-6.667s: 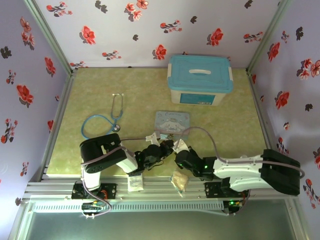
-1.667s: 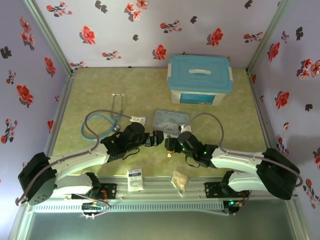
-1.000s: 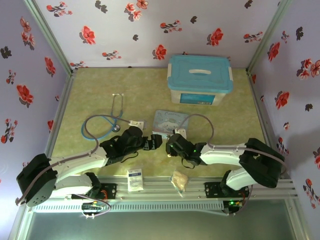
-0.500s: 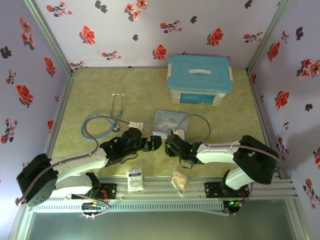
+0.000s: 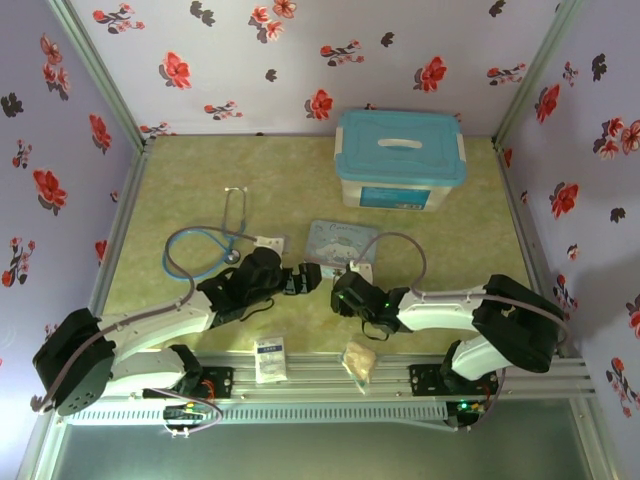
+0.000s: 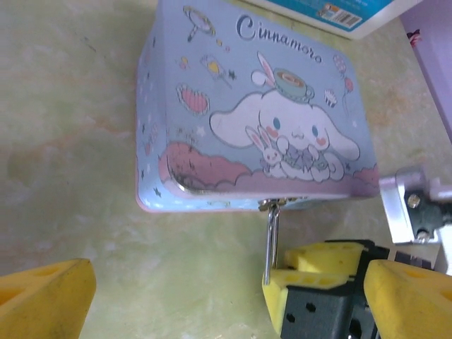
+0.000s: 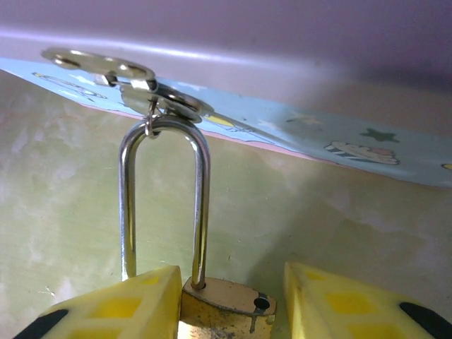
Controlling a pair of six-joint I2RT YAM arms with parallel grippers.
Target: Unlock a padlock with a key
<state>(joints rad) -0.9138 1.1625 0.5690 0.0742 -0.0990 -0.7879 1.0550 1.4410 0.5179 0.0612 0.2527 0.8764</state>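
**Padlock at tin hasp: grasp stage, key not located**

- Padlock (image 7: 226, 307): brass body, at the near edge of the tin (image 6: 240, 92), mid-desk (image 5: 200, 180). The shackle (image 7: 201, 212) is threaded through the tin's hasp ring (image 7: 162, 99). One leg enters the body. The other runs down behind a yellow finger, and an open hole shows in the body top. The lock is open.
- Right end effector (image 7: 229, 275): part open, its fingers bracketing the brass body. One pad touches the body and a thin dark gap shows at the other. A firm clamp cannot be confirmed.
- Left end effector (image 6: 226, 282): spread wide and holding nothing, just left of the right one and facing the tin's near side.
- Key: not found in these views.
- Step in hand, as judged: taking the unlocked padlock off the hasp.
- Next move, as judged: unhook the open padlock with the right end effector. Draw its shackle out of the hasp ring. The parts are small, so this needs fine alignment and a gentle approach.
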